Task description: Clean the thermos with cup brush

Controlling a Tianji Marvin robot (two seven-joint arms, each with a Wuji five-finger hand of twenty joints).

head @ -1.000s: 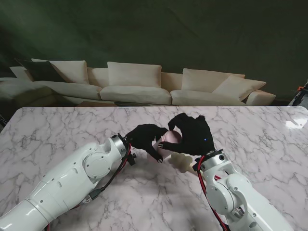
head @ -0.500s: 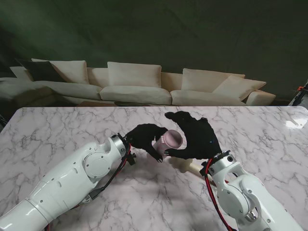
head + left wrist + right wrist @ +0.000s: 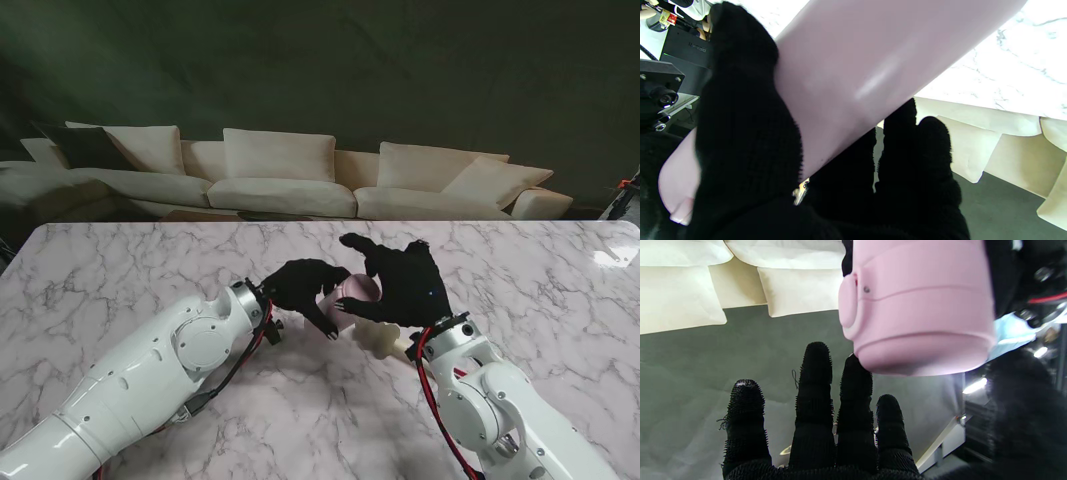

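R hand back nearer thermos mouth

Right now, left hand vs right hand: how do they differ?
The left hand is wrapped around the pink thermos, holding it tilted; the right hand holds nothing, fingers spread beside the thermos mouth. The cup brush lies near the right wrist, ungrasped. Both wear black gloves.

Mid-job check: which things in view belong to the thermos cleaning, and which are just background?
Part of the job:
- pink thermos, gripped by the left hand
- cup brush, lying on the table beneath the right hand

Not part of it:
- marble table
- cream sofa behind it
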